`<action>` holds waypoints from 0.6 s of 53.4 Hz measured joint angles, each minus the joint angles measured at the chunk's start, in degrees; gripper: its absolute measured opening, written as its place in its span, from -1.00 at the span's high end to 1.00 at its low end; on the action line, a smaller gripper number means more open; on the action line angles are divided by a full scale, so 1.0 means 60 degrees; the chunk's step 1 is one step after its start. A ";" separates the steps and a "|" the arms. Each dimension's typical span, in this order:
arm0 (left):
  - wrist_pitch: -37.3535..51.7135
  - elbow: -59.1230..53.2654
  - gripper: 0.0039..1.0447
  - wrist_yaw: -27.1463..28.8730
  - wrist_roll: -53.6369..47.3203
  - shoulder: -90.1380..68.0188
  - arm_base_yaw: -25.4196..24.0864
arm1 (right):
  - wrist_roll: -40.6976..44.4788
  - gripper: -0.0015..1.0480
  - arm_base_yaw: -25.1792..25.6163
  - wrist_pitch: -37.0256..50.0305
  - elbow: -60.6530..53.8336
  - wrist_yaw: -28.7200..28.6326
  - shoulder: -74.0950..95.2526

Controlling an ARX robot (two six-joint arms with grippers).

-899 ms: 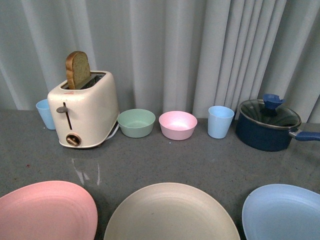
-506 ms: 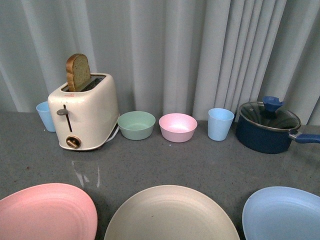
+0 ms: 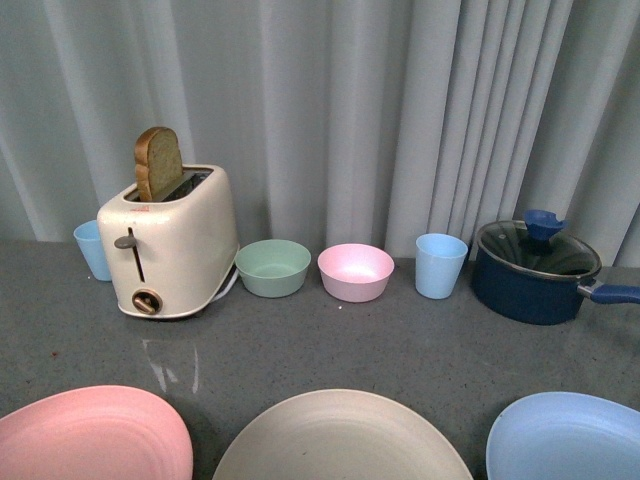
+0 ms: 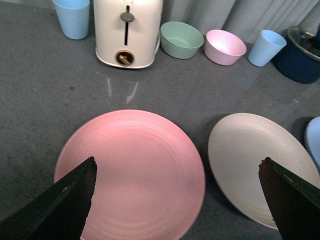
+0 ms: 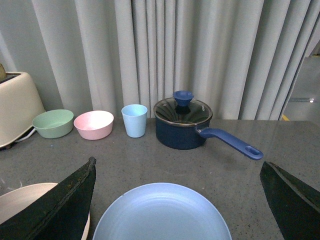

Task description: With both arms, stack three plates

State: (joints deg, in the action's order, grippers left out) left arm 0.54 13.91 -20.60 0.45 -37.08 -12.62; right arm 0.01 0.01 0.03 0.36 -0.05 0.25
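Three plates lie unstacked in a row on the table (image 3: 400, 340), both hands empty above them.

The three plates lie singly along the table's near edge, apart from one another: one pink plate (image 3: 90, 438) on the left, one beige plate (image 3: 340, 440) in the middle, one light blue plate (image 3: 570, 440) on the right. The left hand (image 4: 177, 161) is spread wide and holds nothing, with the pink plate showing between its two fingers; the right hand (image 5: 177, 163) is likewise wide and empty, over the far rim of the light blue plate. Along the curtain (image 3: 350, 110) stand one toaster (image 3: 170, 240) with one slice of bread (image 3: 158, 163) sticking up, two bowls, a green bowl (image 3: 273, 267) and a pink bowl (image 3: 355, 272), side by side, two light blue cups, the left cup (image 3: 92, 249) beside the toaster and the right cup (image 3: 441, 265) near the pink bowl, and one dark blue pot (image 3: 535, 272) with a glass lid.
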 joint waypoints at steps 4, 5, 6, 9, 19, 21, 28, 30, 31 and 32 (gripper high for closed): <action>0.0437 0.0590 -0.87 0.0015 -0.0681 -0.1596 -0.0339 | 0.0004 -0.86 0.0000 0.0000 0.0000 0.0000 0.0000; 0.0557 0.0714 -0.87 0.0098 -0.0885 -0.1996 -0.0426 | 0.0000 -0.86 0.0000 0.0000 0.0000 -0.0004 0.0000; 0.0619 0.0834 -0.87 0.0164 -0.0969 -0.2379 -0.0514 | 0.0000 -0.86 0.0000 0.0000 0.0000 -0.0004 0.0000; 0.0699 0.1082 -0.87 0.0171 -0.1242 -0.3246 -0.0718 | 0.0004 -0.86 0.0000 0.0000 0.0000 -0.0004 0.0000; 0.1253 0.1993 -0.87 0.0758 -0.2718 -0.5719 -0.1319 | 0.0000 -0.86 0.0000 0.0000 0.0000 -0.0004 0.0000; 0.1195 0.2186 -0.87 0.0761 -0.2983 -0.6127 -0.1355 | 0.0000 -0.86 0.0000 0.0000 0.0000 -0.0004 0.0000; 0.1020 0.2659 -0.87 0.0761 -0.3701 -0.7260 -0.1388 | 0.0004 -0.86 0.0000 0.0000 0.0000 -0.0004 0.0000; 0.0962 0.2798 -0.87 0.0816 -0.3810 -0.7544 -0.1388 | 0.0000 -0.86 0.0000 0.0000 0.0000 -0.0004 0.0000; 0.0954 0.2903 -0.87 0.0892 -0.3832 -0.7748 -0.1384 | 0.0000 -0.86 0.0000 0.0000 0.0000 -0.0004 0.0000; 0.0925 0.3016 -0.87 0.0885 -0.3847 -0.7960 -0.1377 | 0.0000 -0.86 0.0000 0.0000 0.0000 -0.0004 0.0000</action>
State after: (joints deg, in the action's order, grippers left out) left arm 6.09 32.01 -15.29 -22.63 -84.84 -20.88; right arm 0.01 0.01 0.03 0.36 -0.08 0.25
